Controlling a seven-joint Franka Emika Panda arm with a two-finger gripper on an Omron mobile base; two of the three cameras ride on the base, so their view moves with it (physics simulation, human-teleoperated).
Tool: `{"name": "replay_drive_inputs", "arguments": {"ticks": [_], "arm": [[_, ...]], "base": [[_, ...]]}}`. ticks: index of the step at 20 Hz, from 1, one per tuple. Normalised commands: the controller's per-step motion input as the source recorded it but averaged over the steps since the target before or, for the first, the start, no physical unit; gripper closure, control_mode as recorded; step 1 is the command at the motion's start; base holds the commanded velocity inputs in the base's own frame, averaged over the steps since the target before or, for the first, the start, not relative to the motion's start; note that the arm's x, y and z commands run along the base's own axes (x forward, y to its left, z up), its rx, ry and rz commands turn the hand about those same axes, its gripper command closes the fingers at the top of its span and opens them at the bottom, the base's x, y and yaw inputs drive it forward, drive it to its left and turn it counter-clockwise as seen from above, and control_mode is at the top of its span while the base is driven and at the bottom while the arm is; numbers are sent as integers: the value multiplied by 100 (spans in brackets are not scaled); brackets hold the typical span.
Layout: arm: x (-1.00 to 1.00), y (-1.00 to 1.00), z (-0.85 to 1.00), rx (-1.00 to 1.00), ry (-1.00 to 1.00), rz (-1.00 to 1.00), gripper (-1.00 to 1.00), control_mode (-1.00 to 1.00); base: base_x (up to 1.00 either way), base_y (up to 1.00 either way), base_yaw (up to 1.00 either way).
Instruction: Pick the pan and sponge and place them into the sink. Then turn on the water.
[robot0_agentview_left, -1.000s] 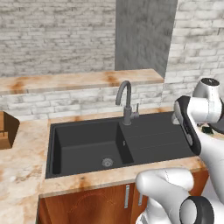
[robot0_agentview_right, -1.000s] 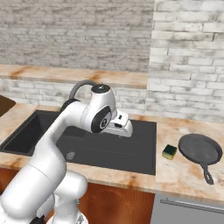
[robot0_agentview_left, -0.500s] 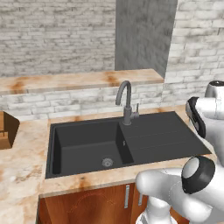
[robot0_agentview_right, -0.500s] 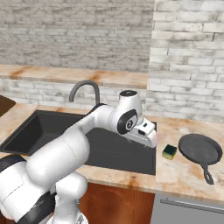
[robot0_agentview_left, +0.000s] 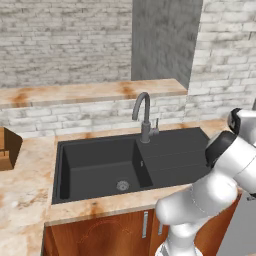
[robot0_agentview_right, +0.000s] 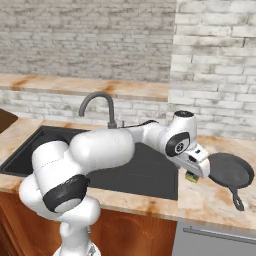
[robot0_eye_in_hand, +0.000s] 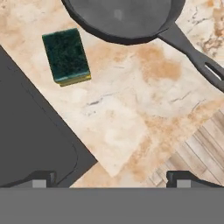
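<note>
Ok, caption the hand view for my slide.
Open end effector above counter, sponge beside pan, sink edge nearby.

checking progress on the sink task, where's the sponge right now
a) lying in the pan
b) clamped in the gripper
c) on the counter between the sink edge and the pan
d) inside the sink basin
c: the sponge lies flat on the counter, apart from the pan and beside the sink.

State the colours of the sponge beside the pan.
The sponge has a dark green top over a yellow body, clearest in the hand view.
</note>
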Motion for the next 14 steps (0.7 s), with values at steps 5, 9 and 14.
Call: {"name": "replay_drive_inputs", "arguments": {"ticks": [5, 9, 14], "arm": [[27, -25, -25, 2, -4, 0, -100, -100], [17, -31, -18, 4, -10, 0, -100, -100], [9, -2, -26, 0, -2, 6, -100, -100]], "base": [[0, 0, 0], [0, 0, 0], [0, 0, 0]]}}
